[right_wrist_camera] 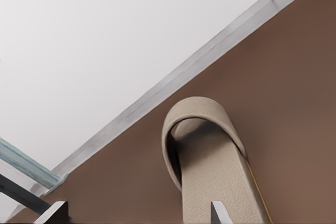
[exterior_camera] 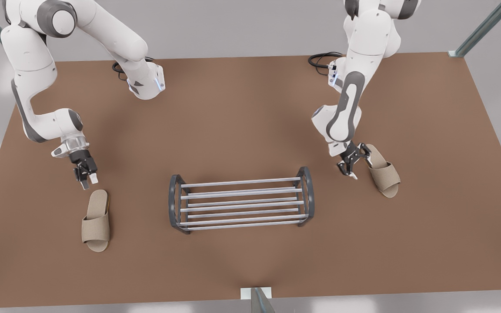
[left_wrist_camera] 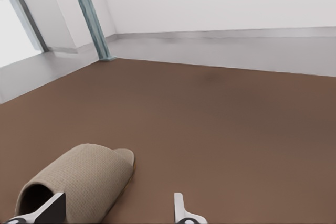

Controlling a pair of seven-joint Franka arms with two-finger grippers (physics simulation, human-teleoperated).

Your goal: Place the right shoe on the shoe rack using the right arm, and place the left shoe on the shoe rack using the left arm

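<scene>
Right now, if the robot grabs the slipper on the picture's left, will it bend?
Probably a bit bendy: the slipper looks like woven fabric on a thin sole. Likely light, being flat and open-toed. It shouldn't roll, lying flat on the table. The right gripper hovers at its heel, fingers open; the left gripper is beside the other slipper.

Left tool [exterior_camera: 352, 167] and right tool [exterior_camera: 86, 178] both hang low, fingers spread

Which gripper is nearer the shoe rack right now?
Left. The left gripper hangs just off the shoe rack's end at the front view's right; the right gripper is clearly farther out from the opposite end.
</scene>
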